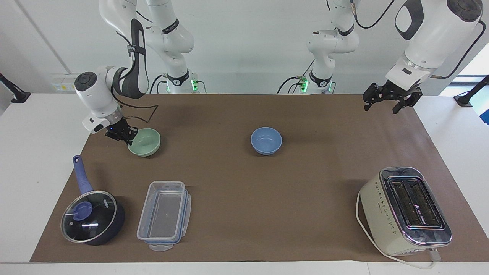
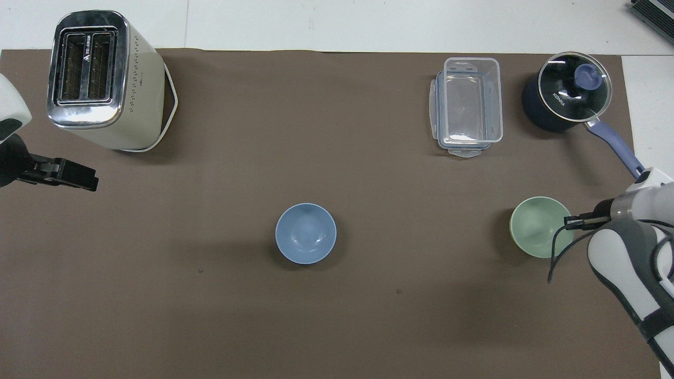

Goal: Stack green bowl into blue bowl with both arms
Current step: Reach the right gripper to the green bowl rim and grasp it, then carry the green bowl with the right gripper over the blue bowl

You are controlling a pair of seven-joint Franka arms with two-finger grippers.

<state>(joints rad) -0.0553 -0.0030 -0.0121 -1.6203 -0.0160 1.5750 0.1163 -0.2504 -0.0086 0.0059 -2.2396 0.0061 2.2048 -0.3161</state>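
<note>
Green bowl (image 1: 144,141) upright, opening up, right claw (image 1: 128,138) gripping rim

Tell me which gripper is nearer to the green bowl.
Right. The right gripper is at the rim of the green bowl, on the side toward the right arm's end of the table. The left gripper waits in the air over the left arm's end, well away from the bowl.

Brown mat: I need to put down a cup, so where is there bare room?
The widest free patch lies between the periwinkle-blue round bowl, the cream two-slot toaster and the clear plastic lidded container. It is crowded toward the right arm's end: the pale mint-green bowl with the right end effector, container and glass-lidded dark saucepan.
</note>
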